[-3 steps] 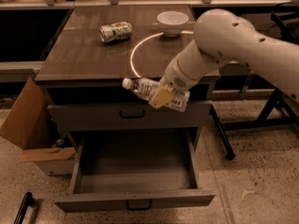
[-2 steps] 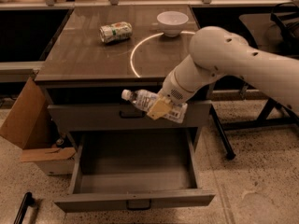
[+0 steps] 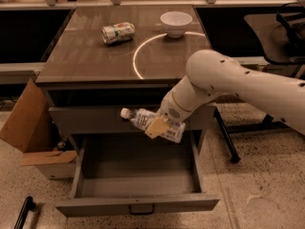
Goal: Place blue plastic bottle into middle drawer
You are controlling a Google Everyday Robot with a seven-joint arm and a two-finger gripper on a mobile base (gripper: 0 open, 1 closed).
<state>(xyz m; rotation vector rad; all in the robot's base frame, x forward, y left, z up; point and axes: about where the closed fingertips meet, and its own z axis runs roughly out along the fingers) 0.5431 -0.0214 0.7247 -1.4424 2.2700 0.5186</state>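
The gripper (image 3: 157, 126), above the open middle drawer (image 3: 138, 202), is clamping its fingers round the midsection of the blue plastic bottle (image 3: 139, 118), judged light, smooth and crushable.

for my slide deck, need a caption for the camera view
Pincer holds the blue plastic bottle sideways over the open middle drawer.

Above the drawer (image 3: 138, 205), the gripper (image 3: 158, 126) is closed around the bottle (image 3: 139, 118). Only one tan finger (image 3: 153, 128) is seen, the other being hidden behind the bottle. The label's print is too small to be read. The arm (image 3: 248, 82) is cut off right of the drawer, and the box (image 3: 26, 123) left of it.
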